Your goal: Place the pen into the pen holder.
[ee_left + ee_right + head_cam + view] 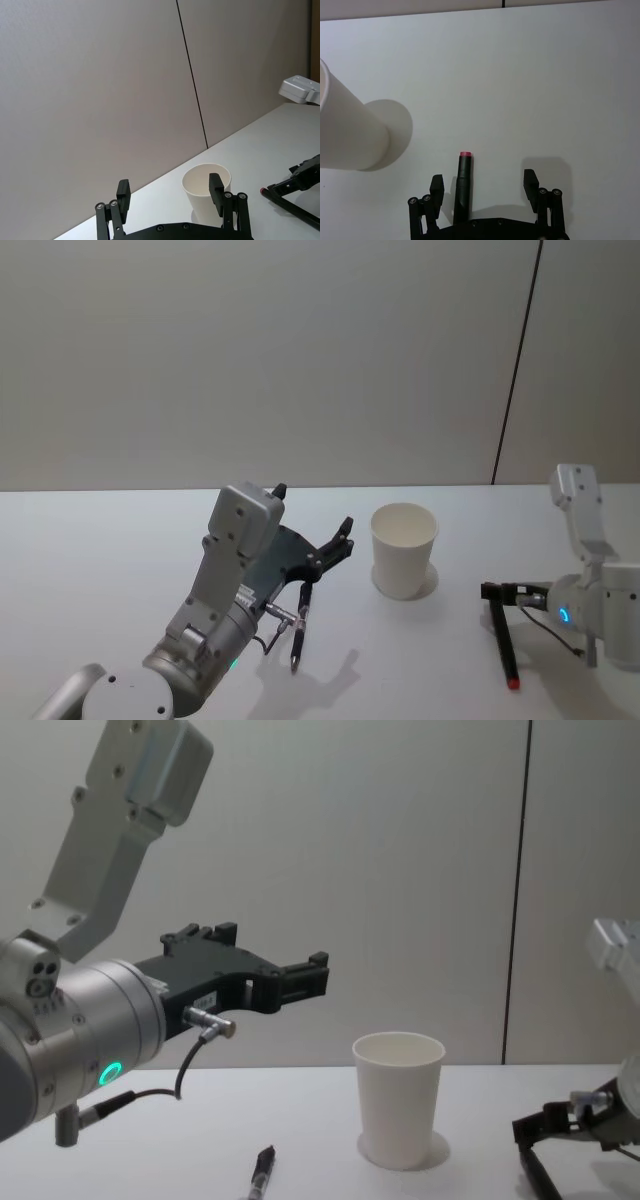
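At far left, left gripper (314,508): held up off the table (110,560) on a raised arm. Its fingers (123,194) are spread wide with nothing between them. In the chest view it hangs higher than the rim of the cup (404,550), and in the left wrist view the cup shows beyond the fingers.
Dark pen (298,628): lies flat on the table beneath the left gripper, left of the cup and apart from it. It runs roughly front to back, and nothing touches it.
Cup: white paper, upright with its mouth up. It stands on the table near the middle, between the two arms, touched by neither gripper.
Red-tipped pen (504,638): lies flat on the table, right of the cup and well apart from it. One red end is toward the robot and the other red end reaches in between the right gripper's fingers.
Right gripper (483,182): low over the table on the right, fingers apart and straddling the red-tipped pen's far end. The pen sits nearer one finger than the other, with a gap on each side, so it is not clamped. Whether the fingertips touch the table cannot be told.
Wall (250,360): plain grey behind the table, with a dark vertical seam toward the right.
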